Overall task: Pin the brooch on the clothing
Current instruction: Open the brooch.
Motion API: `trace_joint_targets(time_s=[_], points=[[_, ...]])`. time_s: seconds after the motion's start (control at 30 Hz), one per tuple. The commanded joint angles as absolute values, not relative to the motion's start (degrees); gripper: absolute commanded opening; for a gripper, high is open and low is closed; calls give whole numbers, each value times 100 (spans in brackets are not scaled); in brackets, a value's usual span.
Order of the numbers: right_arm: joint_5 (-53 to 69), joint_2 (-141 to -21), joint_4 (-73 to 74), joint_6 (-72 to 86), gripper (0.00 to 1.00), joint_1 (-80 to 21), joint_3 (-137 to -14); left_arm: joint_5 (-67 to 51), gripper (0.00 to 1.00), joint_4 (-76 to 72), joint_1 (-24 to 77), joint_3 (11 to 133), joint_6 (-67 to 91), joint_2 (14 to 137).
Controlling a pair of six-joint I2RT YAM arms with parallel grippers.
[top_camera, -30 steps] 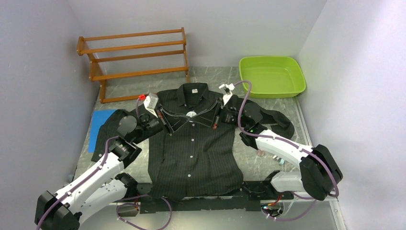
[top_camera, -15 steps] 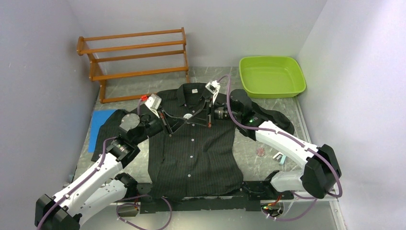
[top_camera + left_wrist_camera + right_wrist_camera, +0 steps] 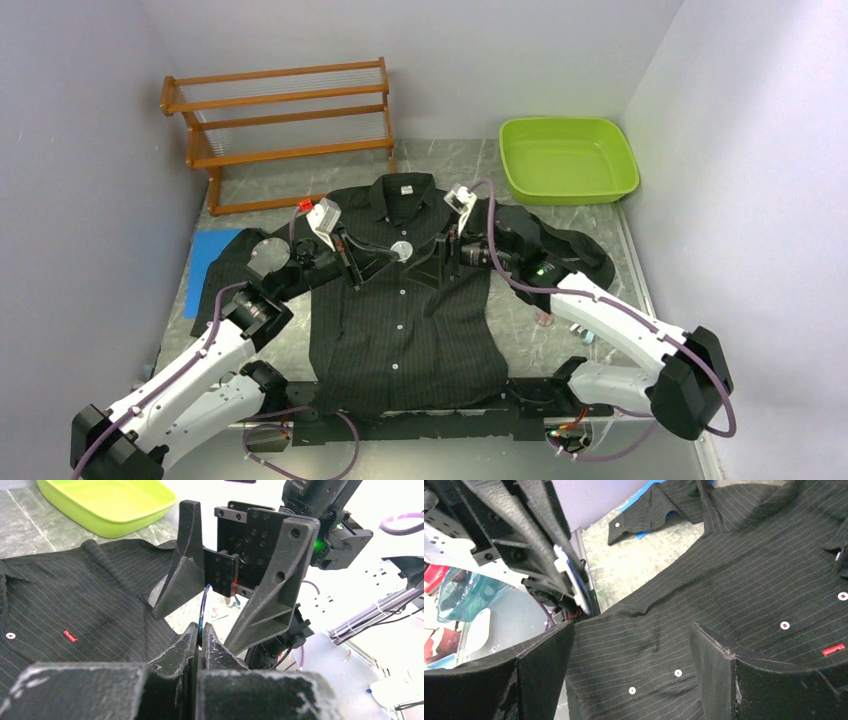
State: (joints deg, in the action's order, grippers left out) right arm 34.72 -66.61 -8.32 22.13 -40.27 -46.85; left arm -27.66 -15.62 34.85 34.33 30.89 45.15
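The clothing [image 3: 400, 320], a black pinstriped shirt with white buttons, lies flat on the table, collar at the far side. Above its chest my left gripper [image 3: 385, 255] is shut on the brooch [image 3: 401, 251], a small round pale disc. The left wrist view shows the brooch [image 3: 202, 611] edge-on, rising from between the closed fingertips of the left gripper [image 3: 201, 630]. My right gripper [image 3: 432, 262] faces it from the right, open, with nothing between its fingers [image 3: 185, 575]. Under the open right gripper [image 3: 631, 627] only the clothing [image 3: 724, 580] shows; the brooch [image 3: 573, 580] sits at upper left.
A wooden rack [image 3: 285, 120] stands at the back left and a green tub [image 3: 568, 158] at the back right. A blue sheet [image 3: 208, 255] lies under the shirt's sleeve on the left. Small bits [image 3: 580, 330] lie on the table to the right of the shirt.
The right gripper's jaws went from shut to open, and it dropped slightly towards the shirt front beside the brooch. The left gripper kept the brooch and hardly moved.
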Motion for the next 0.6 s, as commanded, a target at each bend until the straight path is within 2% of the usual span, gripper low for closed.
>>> trace_joint_targets(time_s=[0.0, 0.13, 0.37, 0.57], points=[[3447, -6131, -1803, 2293, 90, -4035, -4403, -2941, 3, -1882, 3498, 3648, 3058, 4465], [3256, -5674, -2179, 2418, 100, -4019, -4045, -2723, 3, -1756, 3498, 3610, 2882, 4442], [1985, -5413, -1471, 3062, 100, -3923, -4103, -2174, 3, -1219, 3511, 3590, 1970, 4563], [1766, -5414, -1101, 3762, 100, -3735, -4180, -1399, 3, -1054, 3805, 3548, 732, 4567]])
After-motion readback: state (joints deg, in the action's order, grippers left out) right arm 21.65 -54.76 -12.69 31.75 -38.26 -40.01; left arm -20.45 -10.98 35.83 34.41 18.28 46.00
